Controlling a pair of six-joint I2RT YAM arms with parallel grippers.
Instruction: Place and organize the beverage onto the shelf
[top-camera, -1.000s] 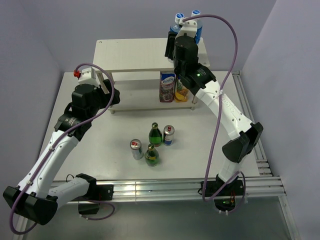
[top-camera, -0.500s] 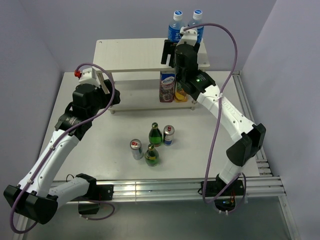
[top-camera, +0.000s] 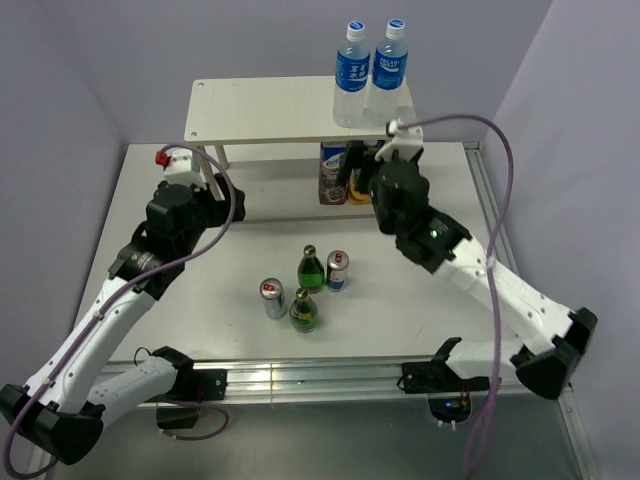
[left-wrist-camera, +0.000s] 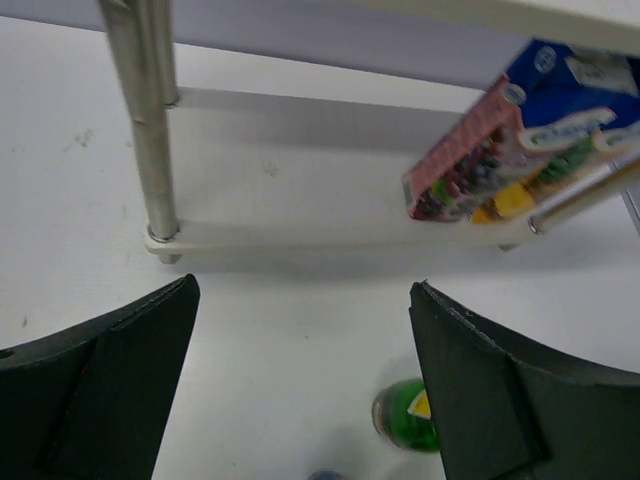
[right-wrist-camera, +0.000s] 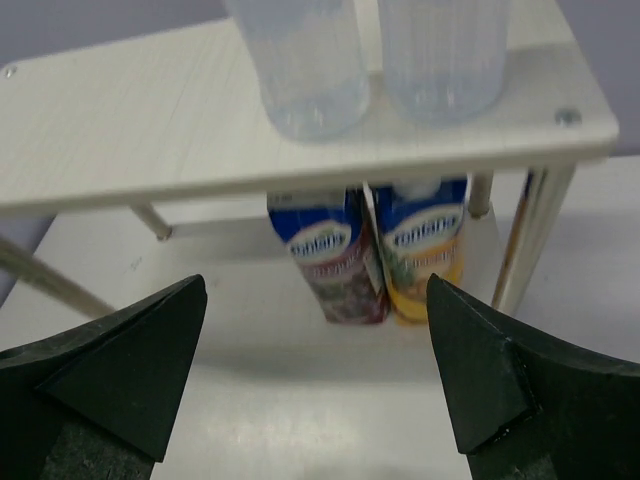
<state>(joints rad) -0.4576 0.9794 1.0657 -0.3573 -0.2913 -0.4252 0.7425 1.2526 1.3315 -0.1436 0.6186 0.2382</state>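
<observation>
The shelf (top-camera: 270, 110) stands at the back of the table. On its top board (right-wrist-camera: 130, 130), two clear water bottles with blue caps (top-camera: 351, 75) (top-camera: 388, 72) stand side by side at the right end. Two juice cartons (right-wrist-camera: 325, 255) (right-wrist-camera: 425, 245) stand under them on the lower board. My right gripper (right-wrist-camera: 316, 282) is open and empty, just in front of the shelf, facing the cartons. Two green bottles (top-camera: 311, 268) (top-camera: 303, 311) and two cans (top-camera: 338, 270) (top-camera: 273, 297) stand mid-table. My left gripper (left-wrist-camera: 303, 285) is open and empty, above the table near the shelf's left front leg (left-wrist-camera: 150, 130).
In the left wrist view one green bottle (left-wrist-camera: 405, 415) shows low, next to the right finger. The left half of the shelf's top board and lower board (left-wrist-camera: 300, 235) is bare. Purple walls close in behind and at both sides. An aluminium rail (top-camera: 350, 372) runs along the near edge.
My right gripper opened and let go of a water bottle on the top board, then drew back and down in front of the shelf. The left arm shifted slightly.
</observation>
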